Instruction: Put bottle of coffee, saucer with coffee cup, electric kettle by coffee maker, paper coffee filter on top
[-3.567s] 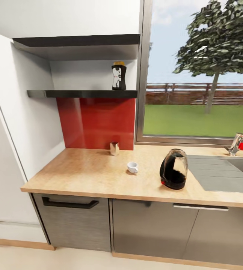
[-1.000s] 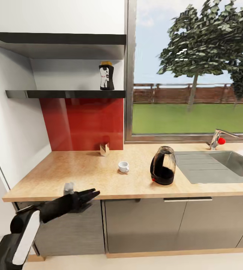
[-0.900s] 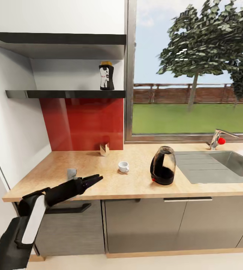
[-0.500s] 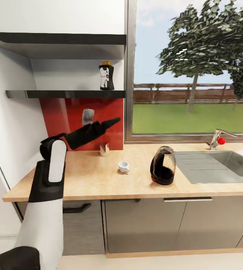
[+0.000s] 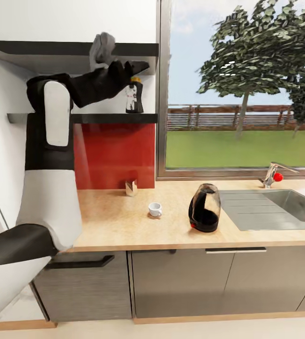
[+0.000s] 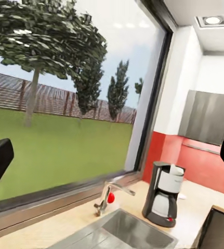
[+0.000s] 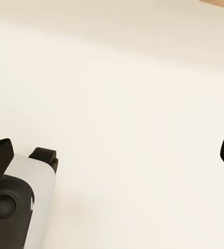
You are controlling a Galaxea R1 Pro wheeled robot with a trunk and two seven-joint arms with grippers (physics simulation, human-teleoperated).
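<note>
The bottle of coffee (image 5: 135,95), a dark jar with a gold lid and white label, stands upright on the thin dark kitchen shelf (image 5: 114,118), far right by the window frame. The left gripper (image 5: 140,67) hovers just above and beside it, black fingers spread apart, grasping nothing. Below, on the wood-grain kitchen countertop (image 5: 124,226), sit the small white coffee cup (image 5: 155,209) and, to its right, the rounded dark glass electric kettle (image 5: 204,207). The right gripper (image 7: 112,155) hangs open over pale floor.
</note>
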